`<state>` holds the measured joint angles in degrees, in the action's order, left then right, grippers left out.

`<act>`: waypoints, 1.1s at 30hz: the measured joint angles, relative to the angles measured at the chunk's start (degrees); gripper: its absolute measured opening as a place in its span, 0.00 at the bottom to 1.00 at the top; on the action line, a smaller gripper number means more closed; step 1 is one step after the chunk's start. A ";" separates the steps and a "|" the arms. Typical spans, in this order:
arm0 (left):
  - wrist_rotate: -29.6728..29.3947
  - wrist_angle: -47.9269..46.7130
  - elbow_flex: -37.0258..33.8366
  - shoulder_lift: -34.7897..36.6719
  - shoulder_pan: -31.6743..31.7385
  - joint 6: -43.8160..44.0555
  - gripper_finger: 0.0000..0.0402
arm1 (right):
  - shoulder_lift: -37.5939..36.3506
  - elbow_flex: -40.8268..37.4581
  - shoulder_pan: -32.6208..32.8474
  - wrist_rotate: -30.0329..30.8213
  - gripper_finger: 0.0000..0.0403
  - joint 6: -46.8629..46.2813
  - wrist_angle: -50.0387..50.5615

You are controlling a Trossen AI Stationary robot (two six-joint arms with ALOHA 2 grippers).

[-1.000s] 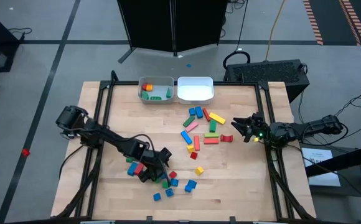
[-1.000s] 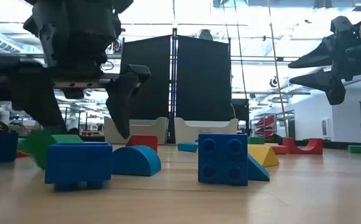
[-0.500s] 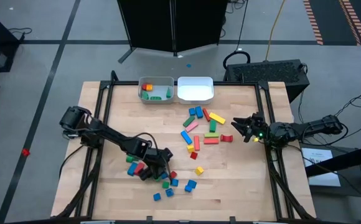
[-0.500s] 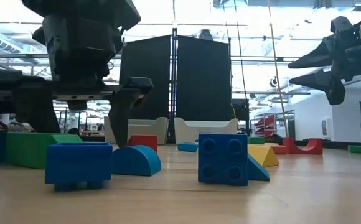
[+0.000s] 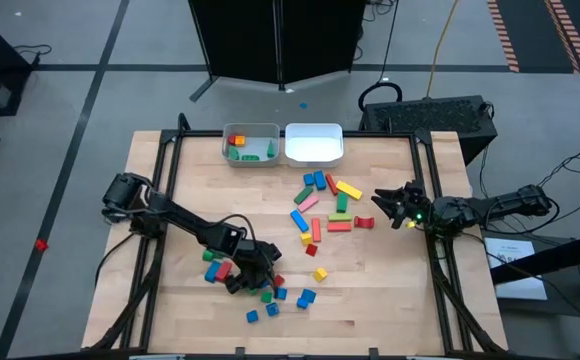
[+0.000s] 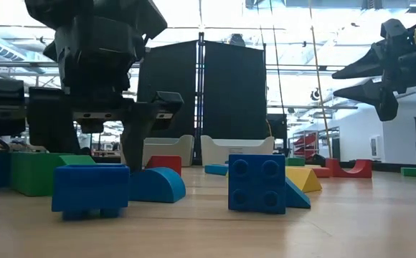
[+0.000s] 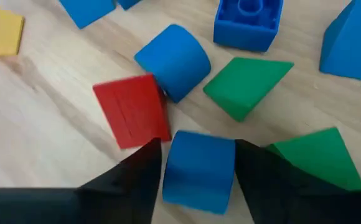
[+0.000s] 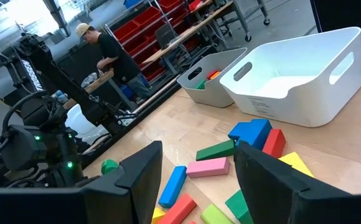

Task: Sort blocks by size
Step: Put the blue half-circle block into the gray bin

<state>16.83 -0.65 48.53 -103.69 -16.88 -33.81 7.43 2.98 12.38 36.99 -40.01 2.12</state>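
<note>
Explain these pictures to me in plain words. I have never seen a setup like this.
Two dark robot arms work at a wooden table, sorting toy blocks. One camera looks down from above, one sits at table-top height, and one rides on each wrist. Coloured blocks lie scattered, and two bins stand at the far edge. The left gripper is down among the near blocks, its open fingers on either side of a blue block, not yet closed on it. The right gripper waits open above the table's right side, holding nothing.
</note>
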 joint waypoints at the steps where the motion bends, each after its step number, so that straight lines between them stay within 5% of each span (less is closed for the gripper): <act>1: 0.46 0.55 0.01 -0.36 0.08 -0.01 0.46 | 0.04 0.00 0.00 -0.02 0.48 -0.23 0.16; 7: 0.57 0.17 0.07 0.15 0.34 0.84 0.32 | 0.34 0.00 -0.01 0.00 0.48 -1.20 0.08; 11: -0.68 -1.82 0.91 0.83 1.64 5.76 0.31 | 0.34 0.00 -0.02 -0.01 0.48 -1.27 0.10; 19: -12.61 -10.38 4.35 4.70 7.27 9.59 0.31 | 0.52 0.00 0.00 0.01 0.48 -1.33 0.08; 28: -28.94 -11.75 5.22 16.20 28.07 21.37 0.31 | 1.64 0.00 0.00 0.18 0.48 -1.33 -0.01; 33: -30.89 -10.87 5.25 19.26 43.11 30.35 0.31 | 1.72 0.00 0.00 0.22 0.48 -1.05 0.08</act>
<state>-14.06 -11.52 53.78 -84.44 26.23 -3.46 9.15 2.98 12.38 37.21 -41.06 2.20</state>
